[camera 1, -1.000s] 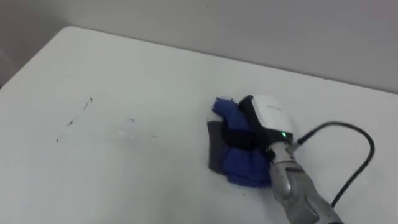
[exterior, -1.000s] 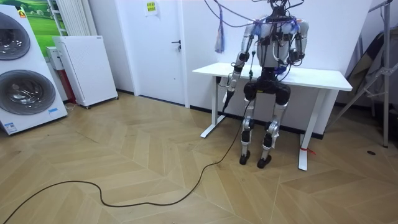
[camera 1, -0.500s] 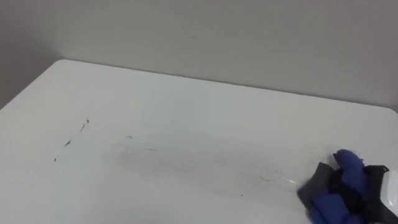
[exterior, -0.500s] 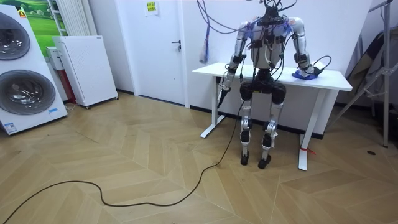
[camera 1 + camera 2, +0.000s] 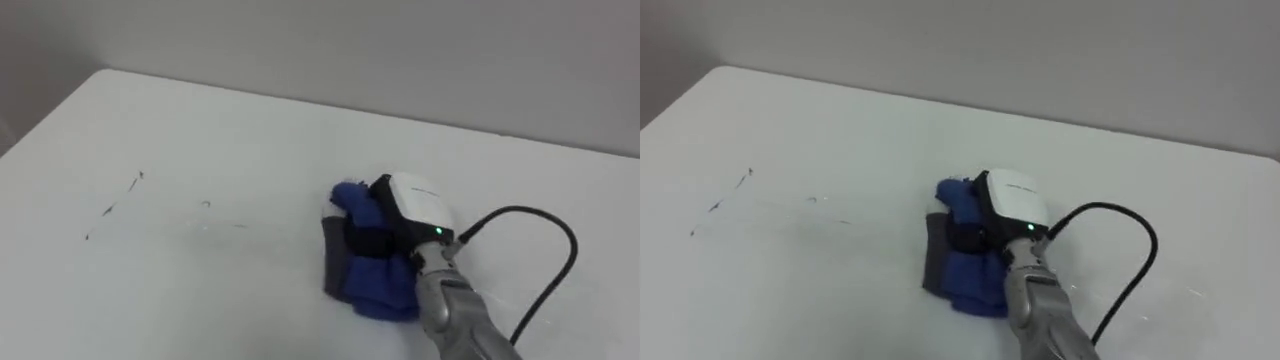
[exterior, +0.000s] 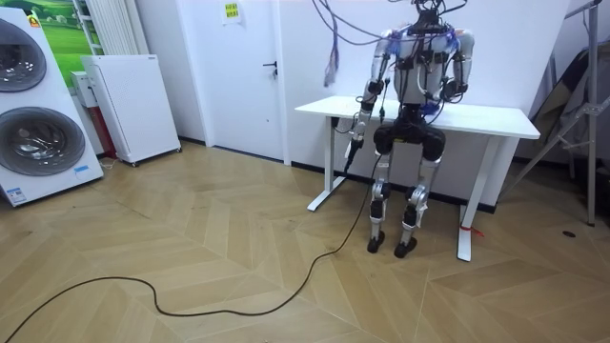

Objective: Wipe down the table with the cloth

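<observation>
On the left part of the white table (image 5: 200,110) there are a few thin dark marks (image 5: 112,205), short strokes that run slanted, and a bit to the right of them some fainter small ones. The rest of the surface around them is bare. Right of the middle lies the blue cloth (image 5: 385,285), crumpled flat on the table, with a grey part at its left edge. It is well apart from the dark marks. The right hand (image 5: 415,205) lies on top of the cloth, its back turned upward, and the arm comes in from the lower right. The cloth bulges out in front of the hand and behind it, toward the wrist. This hand grips the cloth.

In the room view, stacked washing machines (image 6: 33,105) are at the far left, then a white cabinet (image 6: 129,105) and a white door (image 6: 243,76). The robot stands upright close against the table's long side, with its back to the camera. Its left hand (image 6: 354,141) hangs down beside the table's edge, on the room view's left of its body; its state I cannot tell.
</observation>
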Robot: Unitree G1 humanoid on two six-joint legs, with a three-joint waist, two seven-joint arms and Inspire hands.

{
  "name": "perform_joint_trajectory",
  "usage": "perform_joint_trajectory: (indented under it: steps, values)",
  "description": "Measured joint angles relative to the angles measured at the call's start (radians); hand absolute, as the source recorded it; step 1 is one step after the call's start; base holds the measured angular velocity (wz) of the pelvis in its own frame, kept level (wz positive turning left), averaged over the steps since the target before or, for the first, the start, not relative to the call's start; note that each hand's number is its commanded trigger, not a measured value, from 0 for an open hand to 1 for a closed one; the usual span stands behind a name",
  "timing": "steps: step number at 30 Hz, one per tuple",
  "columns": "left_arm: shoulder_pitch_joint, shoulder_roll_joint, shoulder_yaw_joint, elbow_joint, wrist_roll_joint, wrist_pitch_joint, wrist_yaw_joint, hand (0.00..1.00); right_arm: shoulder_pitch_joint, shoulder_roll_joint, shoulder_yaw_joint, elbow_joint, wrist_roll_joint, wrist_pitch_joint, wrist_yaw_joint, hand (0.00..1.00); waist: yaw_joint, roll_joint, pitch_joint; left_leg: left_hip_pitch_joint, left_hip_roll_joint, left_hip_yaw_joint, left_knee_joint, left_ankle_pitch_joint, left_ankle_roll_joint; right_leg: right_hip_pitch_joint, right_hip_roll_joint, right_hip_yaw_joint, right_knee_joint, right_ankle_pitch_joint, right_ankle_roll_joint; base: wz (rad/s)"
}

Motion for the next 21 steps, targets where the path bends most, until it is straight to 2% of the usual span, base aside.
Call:
perform_joint_trajectory:
  steps: [1, 2, 4, 5, 6, 7, 9, 11, 12, 13, 15, 20, 21]
  values:
    - [0.007, 0.000, 0.002, 0.002, -0.004, 0.000, 0.000, 0.00, 0.009, -0.005, -0.009, 0.027, 0.006, -0.038, -0.041, 1.00, -0.018, 0.002, -0.0013, -0.006, 0.000, 0.006, 0.007, 0.000, 0.000, 0.001, -0.001, 0.000, 0.000, 0.000, 0.000, 0.31]
    - [0.006, 0.000, 0.006, 0.001, -0.002, -0.002, 0.001, 0.00, 0.022, -0.006, -0.023, 0.038, 0.006, -0.056, -0.062, 1.00, -0.027, 0.005, -0.0029, -0.005, 0.001, 0.016, 0.007, 0.000, 0.000, 0.004, -0.001, 0.000, -0.001, 0.000, 0.001, 0.43]
    - [-0.012, 0.005, 0.052, 0.003, 0.038, -0.021, 0.004, 0.00, 0.118, -0.014, -0.111, 0.061, 0.043, -0.121, -0.165, 1.00, -0.047, -0.004, -0.0111, 0.013, 0.002, 0.045, 0.002, 0.003, 0.000, 0.012, -0.004, 0.030, -0.001, -0.015, 0.010, 0.48]
    - [-0.014, 0.010, 0.062, 0.006, 0.055, -0.024, 0.004, 0.00, 0.144, -0.022, -0.133, 0.065, 0.059, -0.137, -0.195, 1.00, -0.055, -0.004, -0.0133, 0.016, 0.003, 0.055, 0.000, 0.003, -0.001, 0.015, -0.005, 0.035, 0.001, -0.017, 0.012, 0.31]
    - [-0.009, 0.012, 0.089, 0.023, 0.078, -0.026, 0.010, 0.00, 0.206, -0.053, -0.170, 0.065, 0.090, -0.161, -0.259, 1.00, -0.059, -0.008, -0.0200, 0.027, 0.001, 0.069, -0.012, 0.008, 0.003, 0.019, -0.007, 0.052, 0.002, -0.019, 0.015, 0.12]
    - [-0.007, 0.013, 0.116, 0.026, 0.092, -0.023, 0.020, 0.00, 0.264, -0.089, -0.203, 0.065, 0.118, -0.182, -0.316, 1.00, -0.069, -0.004, -0.0311, 0.030, -0.002, 0.069, -0.013, 0.008, 0.005, 0.026, -0.011, 0.051, 0.001, -0.017, 0.020, 0.04]
    - [0.005, 0.021, 0.160, 0.023, 0.102, -0.022, 0.035, 0.00, 0.331, -0.106, -0.287, 0.086, 0.127, -0.195, -0.387, 1.00, -0.089, -0.008, -0.0342, 0.042, -0.005, 0.070, -0.015, 0.003, 0.012, 0.045, -0.015, 0.051, 0.001, -0.019, 0.027, 0.02]
    - [0.030, 0.033, 0.179, 0.019, 0.102, -0.024, 0.051, 0.00, 0.355, -0.116, -0.371, 0.176, 0.127, -0.214, -0.467, 1.00, -0.119, -0.018, -0.0406, 0.060, -0.007, 0.076, -0.011, -0.003, 0.021, 0.064, -0.017, 0.056, 0.002, -0.019, 0.033, -0.06]
    - [0.033, 0.035, 0.181, 0.019, 0.102, -0.024, 0.050, 0.00, 0.357, -0.118, -0.388, 0.194, 0.130, -0.216, -0.475, 1.00, -0.125, -0.019, -0.0418, 0.064, -0.007, 0.076, -0.009, -0.005, 0.023, 0.069, -0.018, 0.058, 0.002, -0.019, 0.034, -0.03]
    - [0.034, 0.035, 0.187, 0.019, 0.102, -0.026, 0.047, 0.00, 0.358, -0.121, -0.418, 0.228, 0.147, -0.219, -0.486, 1.00, -0.133, -0.027, -0.0490, 0.065, -0.009, 0.076, -0.007, -0.008, 0.025, 0.069, -0.020, 0.060, 0.004, -0.018, 0.038, 0.00]
    - [0.031, 0.035, 0.187, 0.014, 0.102, -0.038, 0.047, 0.00, 0.357, -0.123, -0.443, 0.255, 0.162, -0.218, -0.486, 1.00, -0.138, -0.032, -0.0549, 0.065, -0.013, 0.076, -0.006, -0.007, 0.029, 0.070, -0.023, 0.060, 0.005, -0.014, 0.043, 0.00]
    - [0.035, 0.032, 0.144, -0.004, 0.078, -0.048, 0.047, 0.00, 0.343, -0.117, -0.449, 0.262, 0.161, -0.205, -0.448, 1.00, -0.136, -0.034, -0.0558, 0.073, -0.016, 0.077, -0.006, -0.010, 0.038, 0.072, -0.023, 0.078, 0.018, -0.002, 0.050, -0.07]
    - [0.034, 0.032, 0.117, -0.003, 0.063, -0.048, 0.049, 0.00, 0.334, -0.110, -0.446, 0.252, 0.163, -0.188, -0.433, 1.00, -0.138, -0.036, -0.0548, 0.075, -0.015, 0.084, -0.008, -0.010, 0.039, 0.071, -0.022, 0.083, 0.018, -0.001, 0.051, -0.19]
